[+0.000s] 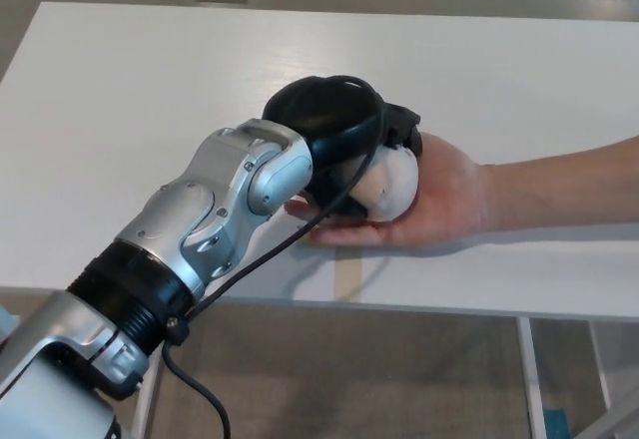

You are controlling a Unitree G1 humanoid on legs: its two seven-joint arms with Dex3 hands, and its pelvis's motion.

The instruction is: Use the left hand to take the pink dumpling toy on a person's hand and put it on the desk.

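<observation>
The pink dumpling toy (pixel 389 182) is seen cupped in a person's hand (pixel 444 200), which is held palm up just above the desk (pixel 130 90), with the forearm entering from three o'clock. Only the toy's pale right side shows; the rest is covered by the left hand (pixel 334 135), which is draped over it from nine o'clock. The black fingers (pixel 401 125) are wrapped across the top of the toy and appear to be grasping it, though the contact under the palm is hidden. The right hand is not shown.

The step in hand is judged to be securing the grasp before lifting. To be done well, the grip should be closed firmly enough that the soft toy is held on both sides without the person's fingers at six o'clock being pinched. The toy should then be raised straight up, clear of the palm, before it is carried toward the bare desk at ten o'clock. The loose cable (pixel 300 231) should be kept clear of the person's hand.
</observation>
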